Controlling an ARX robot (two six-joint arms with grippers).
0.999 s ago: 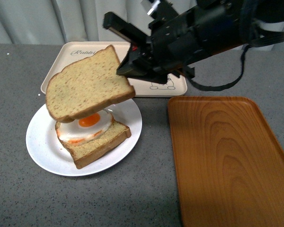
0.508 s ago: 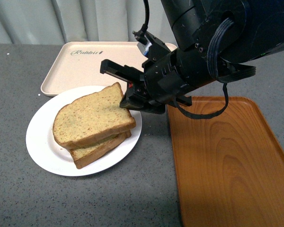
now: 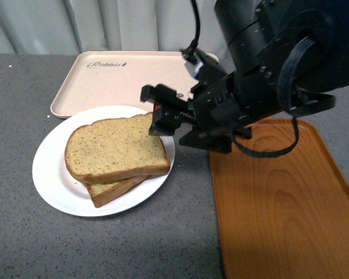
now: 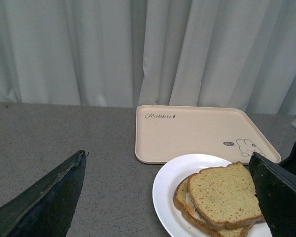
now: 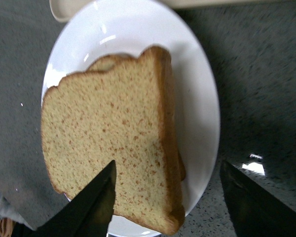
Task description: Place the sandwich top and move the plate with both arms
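Observation:
The sandwich top (image 3: 113, 148), a speckled tan slice with darker crust, lies flat on the lower slice (image 3: 113, 189) on the white plate (image 3: 52, 174). A little egg shows between the slices. My right gripper (image 3: 160, 113) is open at the slice's right edge and holds nothing. In the right wrist view my right gripper (image 5: 167, 165) has one finger (image 5: 89, 202) over the sandwich top (image 5: 108, 143) and the other beyond the plate (image 5: 197, 98). My left gripper (image 4: 166, 155) is open and empty, with the sandwich top (image 4: 222, 192) and plate (image 4: 167, 192) ahead of it. It is out of the front view.
A beige rabbit-print tray (image 3: 104, 75) lies just behind the plate, also in the left wrist view (image 4: 197, 131). An orange-brown wood-grain tray (image 3: 273, 197) lies to the plate's right, partly under my right arm. Grey curtains hang at the table's far edge.
My right gripper lowered the sandwich top from above the egg slice onto it, covering the egg. It then opened, let the slice go and drew back a little to the right.

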